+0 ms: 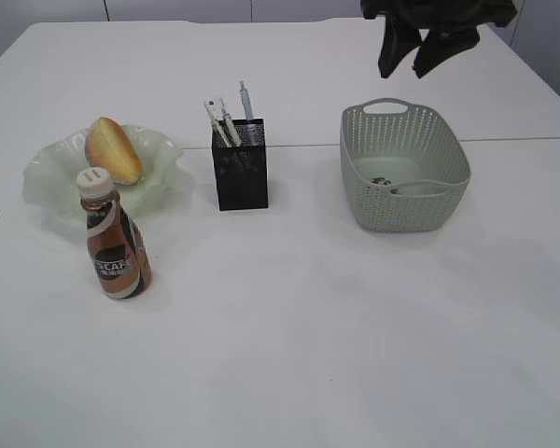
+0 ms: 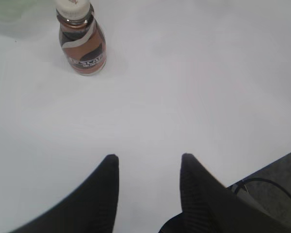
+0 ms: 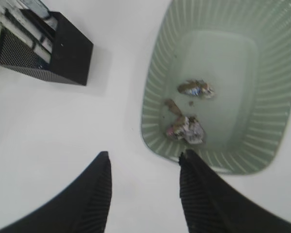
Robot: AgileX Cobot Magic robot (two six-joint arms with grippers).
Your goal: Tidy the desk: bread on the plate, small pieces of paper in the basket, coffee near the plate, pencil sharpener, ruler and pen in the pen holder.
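On the white desk (image 1: 289,355), the tidied things are seen standing, with both grippers held apart and empty.
At about 9 o'clock in the exterior view the bread (image 1: 113,148) is laid on the pale green plate (image 1: 51,177), and the coffee bottle (image 1: 115,238) is stood upright just beside the plate's near rim, toward 7 o'clock. At the centre the black mesh pen holder (image 1: 241,165) is seen with pens (image 1: 229,119) poking from its top; a ruler or sharpener cannot be made out inside. At 3 o'clock the grey-green basket (image 1: 403,168) is set, with crumpled paper pieces (image 3: 186,128) lying on its floor. The right gripper (image 3: 143,162) is held above the desk by the basket's rim, jaws parted, nothing gripped. The left gripper (image 2: 148,162) is likewise parted and empty over bare desk, well apart from the bottle.
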